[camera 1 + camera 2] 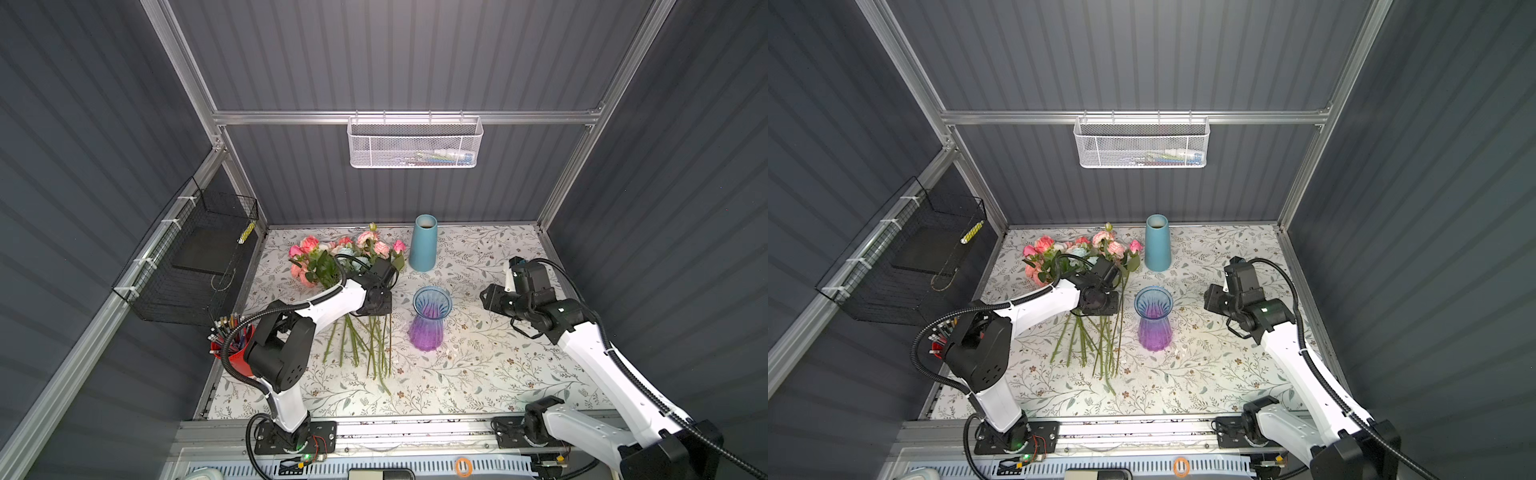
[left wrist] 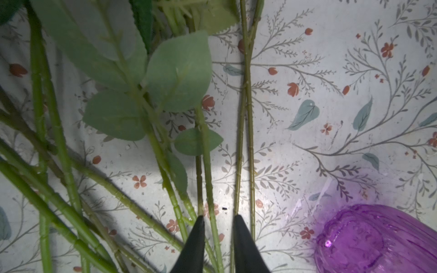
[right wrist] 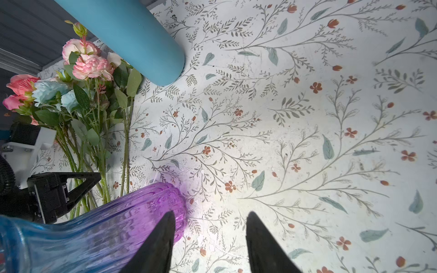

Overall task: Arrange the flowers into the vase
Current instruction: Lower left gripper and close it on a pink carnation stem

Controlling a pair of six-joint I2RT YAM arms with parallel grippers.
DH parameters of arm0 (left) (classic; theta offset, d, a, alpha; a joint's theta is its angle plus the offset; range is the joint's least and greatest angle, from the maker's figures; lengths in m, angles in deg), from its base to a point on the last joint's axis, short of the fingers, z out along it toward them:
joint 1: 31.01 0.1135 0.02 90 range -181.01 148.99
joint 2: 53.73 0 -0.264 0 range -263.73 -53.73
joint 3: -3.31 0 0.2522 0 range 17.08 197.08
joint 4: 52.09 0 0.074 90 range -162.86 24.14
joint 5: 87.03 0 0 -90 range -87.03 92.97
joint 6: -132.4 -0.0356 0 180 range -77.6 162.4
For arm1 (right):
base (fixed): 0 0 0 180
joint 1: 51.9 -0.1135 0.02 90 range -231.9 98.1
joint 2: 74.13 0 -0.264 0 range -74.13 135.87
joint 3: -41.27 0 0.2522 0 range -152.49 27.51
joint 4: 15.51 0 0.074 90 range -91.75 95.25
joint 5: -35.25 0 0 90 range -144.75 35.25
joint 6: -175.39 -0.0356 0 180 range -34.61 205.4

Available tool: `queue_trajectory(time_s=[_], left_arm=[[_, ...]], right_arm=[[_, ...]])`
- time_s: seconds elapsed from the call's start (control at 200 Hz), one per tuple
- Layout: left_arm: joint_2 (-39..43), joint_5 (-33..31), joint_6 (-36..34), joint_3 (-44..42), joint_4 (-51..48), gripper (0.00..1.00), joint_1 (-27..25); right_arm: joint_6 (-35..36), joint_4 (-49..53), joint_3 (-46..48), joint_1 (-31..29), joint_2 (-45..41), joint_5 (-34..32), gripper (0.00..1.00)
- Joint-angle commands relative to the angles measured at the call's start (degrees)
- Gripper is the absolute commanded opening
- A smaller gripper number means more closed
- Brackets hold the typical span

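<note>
The left pincer stands slightly open, a narrow gap yet wider than any single stem. One green stem of the flowers runs through that gap, and a thinner stem passes just beside one fingertip; neither looks clamped. In both top views this pincer points down over the middle of the stems, with the blooms toward the rear and the cut ends toward the front of the tabletop. The flowers lie flat there, just left of the glass vase, which stands upright, blue at the rim and purple at the base. The right pincer has its jaws well apart and holds nothing. It hovers near the vase's right side, clear of it in the top views. A plain blue vase stands behind, beside the blooms
</note>
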State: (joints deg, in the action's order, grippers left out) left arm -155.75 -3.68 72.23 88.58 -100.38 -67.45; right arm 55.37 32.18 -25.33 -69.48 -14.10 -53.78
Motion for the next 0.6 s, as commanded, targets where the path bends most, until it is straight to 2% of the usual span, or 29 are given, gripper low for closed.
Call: queue_trajectory(time_s=[0.0,0.595], left_arm=[[-1.5,0.2,0.8,-1.5,-0.9,0.23,-0.5],[-2.8,2.8,1.3,-3.9,1.9,0.15,-0.6]], right_arm=[[-0.5,0.1,0.9,-0.3,-1.0,-1.1,0.52],[-0.7,-0.4,1.9,-0.3,-0.7,-1.6,0.52]])
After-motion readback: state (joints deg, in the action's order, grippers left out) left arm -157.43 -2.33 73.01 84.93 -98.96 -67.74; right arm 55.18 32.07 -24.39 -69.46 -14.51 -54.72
